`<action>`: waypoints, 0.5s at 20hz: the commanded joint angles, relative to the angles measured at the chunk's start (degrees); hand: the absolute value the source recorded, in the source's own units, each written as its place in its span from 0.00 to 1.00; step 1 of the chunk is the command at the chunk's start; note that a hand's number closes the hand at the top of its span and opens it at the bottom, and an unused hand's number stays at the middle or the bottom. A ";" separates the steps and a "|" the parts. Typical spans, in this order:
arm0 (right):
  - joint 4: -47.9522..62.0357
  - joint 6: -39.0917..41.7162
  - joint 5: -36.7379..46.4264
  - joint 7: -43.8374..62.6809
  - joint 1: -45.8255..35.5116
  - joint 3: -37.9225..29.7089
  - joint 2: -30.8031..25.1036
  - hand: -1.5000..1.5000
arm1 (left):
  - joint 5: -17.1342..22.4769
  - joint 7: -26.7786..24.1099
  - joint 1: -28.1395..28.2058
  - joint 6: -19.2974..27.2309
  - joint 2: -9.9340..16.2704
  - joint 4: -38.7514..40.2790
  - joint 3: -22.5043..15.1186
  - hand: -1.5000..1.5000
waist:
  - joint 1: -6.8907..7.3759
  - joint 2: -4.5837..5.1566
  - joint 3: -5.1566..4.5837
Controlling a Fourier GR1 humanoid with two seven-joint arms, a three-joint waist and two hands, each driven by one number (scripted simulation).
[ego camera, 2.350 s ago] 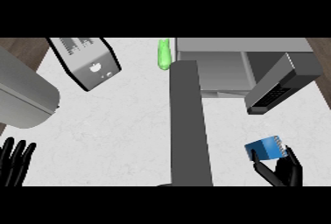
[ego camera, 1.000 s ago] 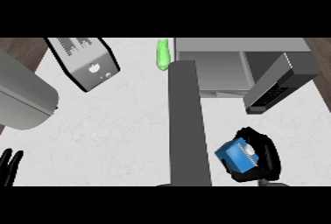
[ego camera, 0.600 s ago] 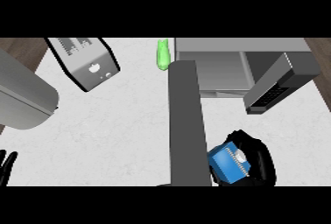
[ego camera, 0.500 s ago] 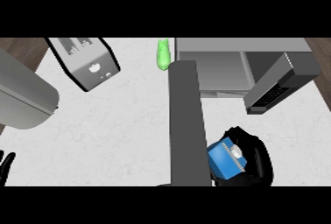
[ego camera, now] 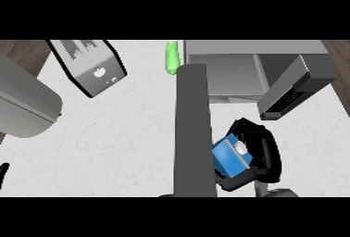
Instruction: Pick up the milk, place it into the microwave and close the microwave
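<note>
The milk [ego camera: 231, 157] is a blue carton with a white patch, tilted, just right of the microwave's open door [ego camera: 193, 129]. My right hand [ego camera: 263, 150] is curled round its right side and holds it above the counter. The microwave [ego camera: 253, 65] stands at the top right with its grey cavity [ego camera: 229, 76] showing. Only a fingertip of my left hand [ego camera: 3, 172] shows at the left edge, low down.
A toaster [ego camera: 89, 65] lies at the top left. A large grey rounded object [ego camera: 21, 106] fills the left side. A green item [ego camera: 171, 58] lies by the microwave's left corner. The white counter [ego camera: 116, 139] stretches between the door and the grey object.
My right hand has closed round the milk, lifted it and carried it left toward the open door. The left hand has sunk almost out of the picture.
</note>
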 commanded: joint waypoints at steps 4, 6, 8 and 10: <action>12.72 -12.16 3.43 2.19 -14.02 -2.40 3.42 1.00 | -0.92 -0.82 -0.51 -0.95 0.10 1.56 1.05 0.00 | 1.25 0.31 -0.23; 17.44 -13.01 3.71 1.07 -16.41 -4.58 3.41 1.00 | 1.72 -0.81 -0.46 -2.41 2.36 3.12 3.83 0.00 | 1.43 0.35 -0.23; 23.41 -14.81 2.37 0.66 -19.33 -5.07 3.42 1.00 | 1.08 1.05 -1.40 -1.92 1.30 2.25 1.59 0.00 | 1.53 0.44 -0.21; 30.03 -14.60 1.00 0.01 -24.40 -9.70 3.45 1.00 | 1.84 1.57 -3.08 -1.91 2.80 3.49 2.67 0.00 | 1.86 0.63 -0.19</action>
